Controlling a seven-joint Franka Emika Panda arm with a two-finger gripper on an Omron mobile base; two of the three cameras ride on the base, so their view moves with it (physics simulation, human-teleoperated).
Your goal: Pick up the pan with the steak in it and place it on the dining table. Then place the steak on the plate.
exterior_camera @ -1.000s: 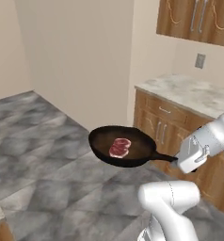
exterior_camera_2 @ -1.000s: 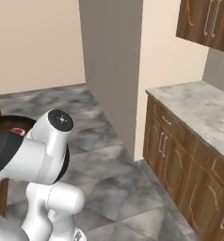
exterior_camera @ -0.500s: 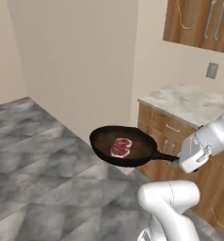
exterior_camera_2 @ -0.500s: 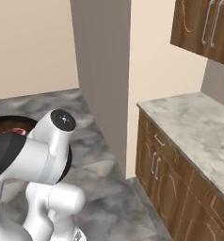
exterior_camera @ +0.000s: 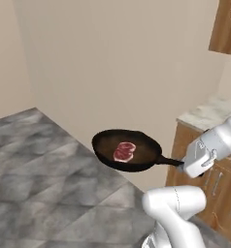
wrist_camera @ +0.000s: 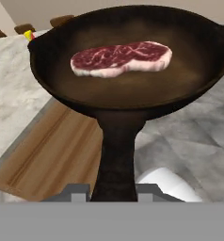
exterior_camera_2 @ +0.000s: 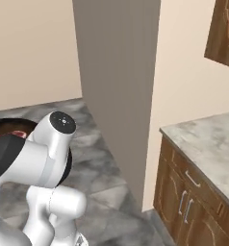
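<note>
While the pan [exterior_camera: 127,150] rides level in mid-air above the grey floor [exterior_camera: 35,184], the gripper [exterior_camera: 181,164] is closed down on the end of its handle [wrist_camera: 115,160]. Handle's long axis runs straight out from the hand, bowl at the far end. Steak [wrist_camera: 121,58] lies flat near the bowl's middle. Judgement: the load sits well out from the grip, so the pan must stay level.

Arm bent forward, pincer [exterior_camera: 181,164] clamped on the pan [exterior_camera: 127,150] handle.
</note>
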